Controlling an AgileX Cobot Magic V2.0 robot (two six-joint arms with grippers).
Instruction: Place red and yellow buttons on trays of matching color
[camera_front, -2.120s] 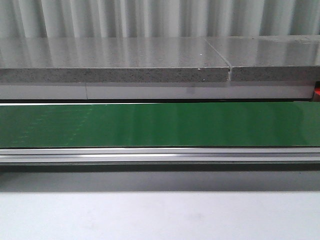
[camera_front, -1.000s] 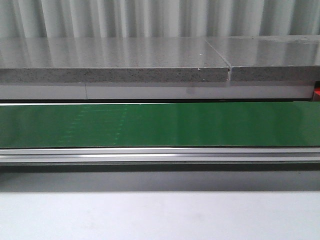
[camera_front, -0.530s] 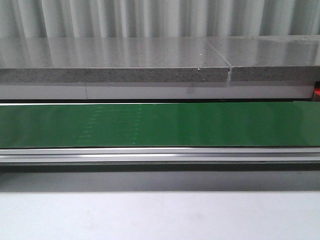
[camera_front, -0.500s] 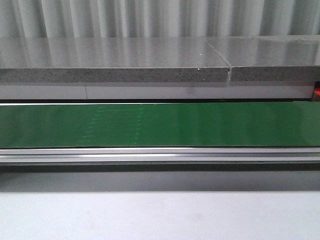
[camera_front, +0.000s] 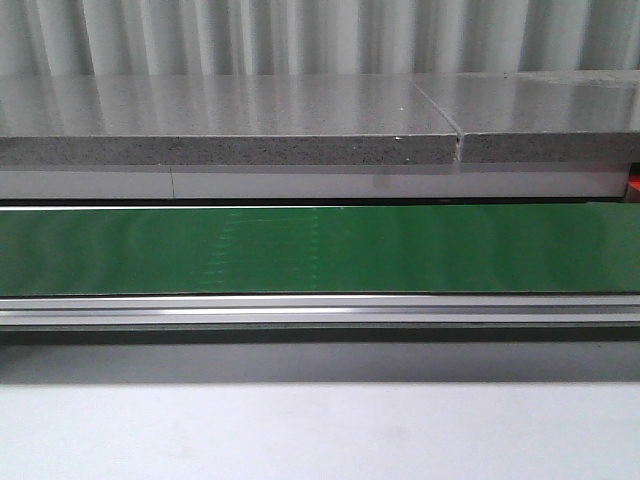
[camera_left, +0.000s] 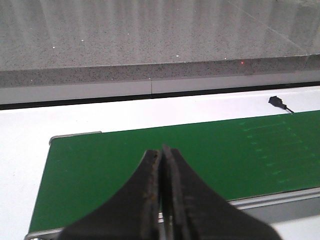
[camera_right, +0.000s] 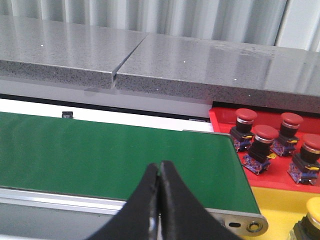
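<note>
A: Start close in. What are the grippers doing?

B: The left gripper (camera_left: 161, 200) has its fingers pressed together with nothing between them, hanging over the near edge of the green belt (camera_left: 175, 160). The right gripper (camera_right: 159, 200) is the same: fingers together, empty, above the belt's other end.

A: And on the belt itself?

B: Bare in all three views. The front view shows only green belt (camera_front: 320, 250) with its metal rail (camera_front: 320, 310) at six o'clock of it, and the grey stone ledge (camera_front: 230, 120) beyond at twelve.

A: So where are the buttons?

B: In the right wrist view, at about three o'clock of the fingers, past the belt end: four red buttons (camera_right: 260, 141) stand upright together on the red tray (camera_right: 225, 120). Nearer, at roughly four o'clock, one yellow button (camera_right: 312, 212) sits on the yellow tray (camera_right: 272, 205), partly cut off by the frame.

A: How far along, then?

B: I'd judge well along. Every button in view sits on its matching colour. Whether more will arrive on the belt can't be told; for now both arms look to be waiting.
</note>
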